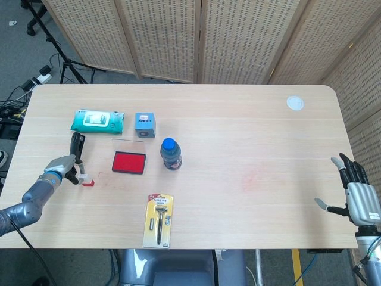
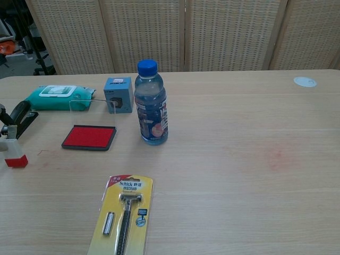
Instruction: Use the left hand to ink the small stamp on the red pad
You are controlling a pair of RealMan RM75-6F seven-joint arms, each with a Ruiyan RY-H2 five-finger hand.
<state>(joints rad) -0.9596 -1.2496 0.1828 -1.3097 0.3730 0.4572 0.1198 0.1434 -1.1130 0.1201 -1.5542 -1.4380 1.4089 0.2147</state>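
The small stamp (image 1: 87, 180), a white block with a red base, stands on the table a short way left of the red ink pad (image 1: 129, 162). My left hand (image 1: 63, 165) pinches it from the left, with one dark finger stretched out toward the wipes pack. In the chest view the stamp (image 2: 15, 157) shows at the far left edge, apart from the red pad (image 2: 89, 137), and only a sliver of the left hand (image 2: 6, 129) is visible. My right hand (image 1: 359, 198) hangs open beyond the table's right front corner, holding nothing.
A clear lid (image 2: 91, 111) stands up behind the pad. A water bottle (image 1: 171, 154) is just right of the pad, a blue box (image 1: 144, 124) and a teal wipes pack (image 1: 97, 121) behind it. A packaged razor (image 1: 158, 220) lies near the front edge. A white disc (image 1: 294, 103) sits far right.
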